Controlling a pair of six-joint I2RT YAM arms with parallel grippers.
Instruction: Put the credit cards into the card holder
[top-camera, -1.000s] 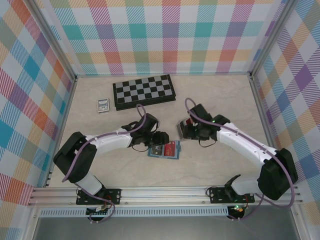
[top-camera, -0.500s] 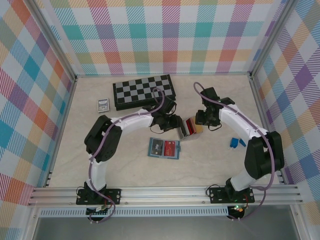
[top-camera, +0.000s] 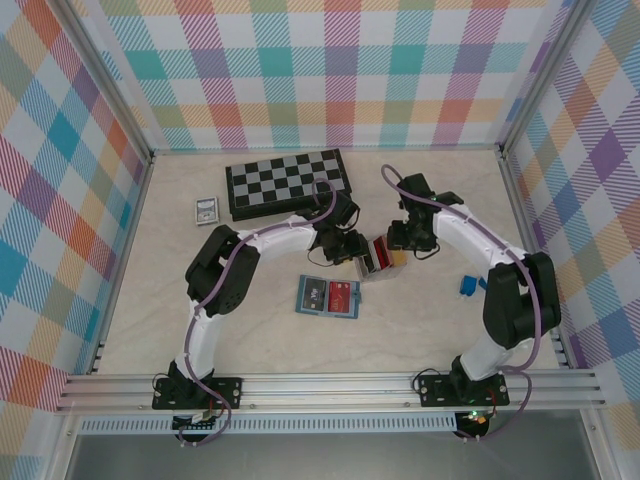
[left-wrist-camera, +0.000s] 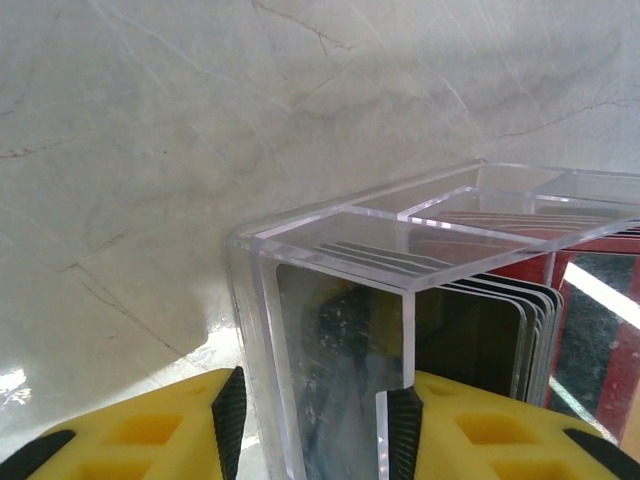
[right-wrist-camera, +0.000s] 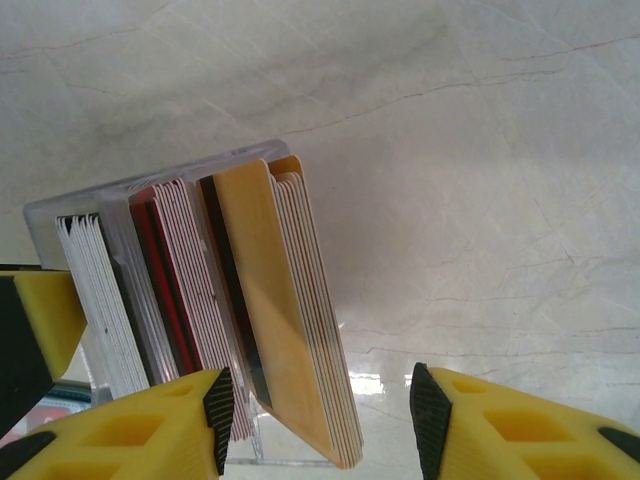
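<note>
Left wrist view — L gripper (left-wrist-camera: 315, 428) straddles clear box (left-wrist-camera: 335, 238) corner, grip unclear; R gripper (right-wrist-camera: 320, 420) open astride credit cards (right-wrist-camera: 265, 290).

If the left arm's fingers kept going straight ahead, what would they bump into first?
The clear plastic box holding the cards; its corner wall stands right between the yellow fingers.

Table (top-camera: 250, 330): beige marble-look top, thin dark veins, glossy. Boxed in on three sides by plaid panels in pastel teal, orange, pink, purple and yellow: back wall (top-camera: 330, 70), left wall (top-camera: 60, 180), right wall (top-camera: 590, 160). Bare aluminium posts (top-camera: 112, 95) at the back corners, slotted aluminium rail (top-camera: 330, 385) across the near edge. Lighting even, shadows soft; white glare patch (right-wrist-camera: 365, 383) on the table in the right wrist view.
</note>
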